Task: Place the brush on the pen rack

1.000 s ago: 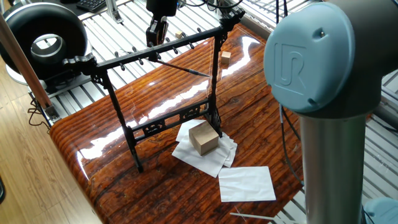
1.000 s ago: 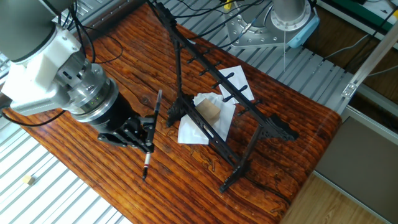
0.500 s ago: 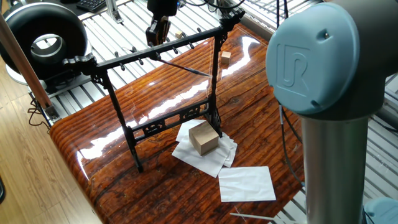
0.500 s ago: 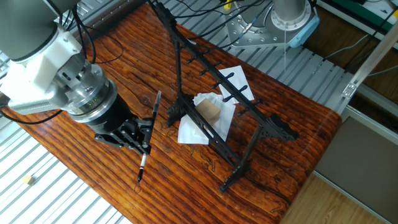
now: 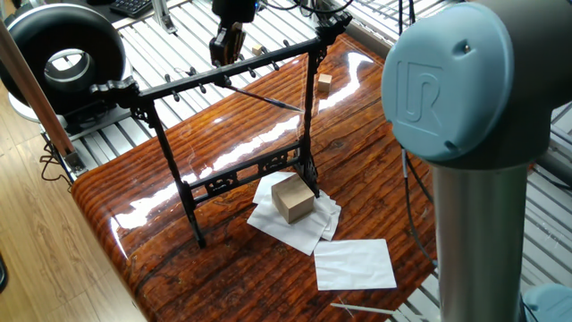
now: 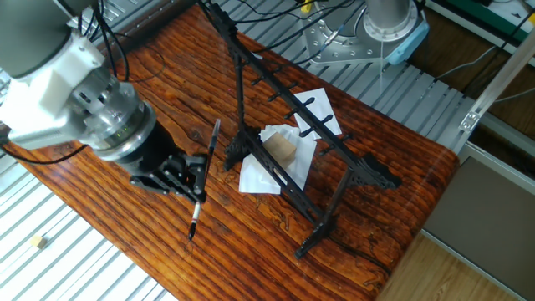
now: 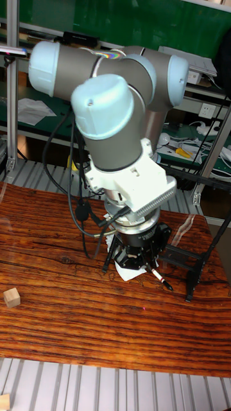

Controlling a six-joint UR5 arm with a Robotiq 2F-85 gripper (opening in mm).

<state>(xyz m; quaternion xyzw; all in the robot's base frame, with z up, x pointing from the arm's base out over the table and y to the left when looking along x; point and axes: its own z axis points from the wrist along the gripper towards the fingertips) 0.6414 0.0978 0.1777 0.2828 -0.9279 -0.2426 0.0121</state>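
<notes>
The pen rack (image 5: 234,74), a tall black frame with a pegged top bar, stands across the wooden table; it also shows in the other fixed view as the pen rack (image 6: 294,119) and at the right of the tall view (image 7: 194,262). My gripper (image 6: 195,176) is shut on the brush (image 6: 210,155), a thin dark rod with a pale band near its pointed tip, held tilted well above the table beside the rack. Behind the top bar, the gripper (image 5: 225,52) hangs above the slanting brush (image 5: 264,97). The brush tip (image 7: 161,280) sticks out under the gripper (image 7: 142,262).
A wooden block (image 5: 292,198) sits on crumpled white paper at the rack's foot. A flat white sheet (image 5: 354,264) lies nearer the edge, beside a pale thin stick (image 5: 362,309). A small wooden cube (image 5: 323,82) rests behind the rack. The arm's grey joint (image 5: 456,80) fills the foreground.
My gripper has shifted only slightly, carrying the brush with it; the brush's tip swung a little over the table. The rack and block have not moved.
</notes>
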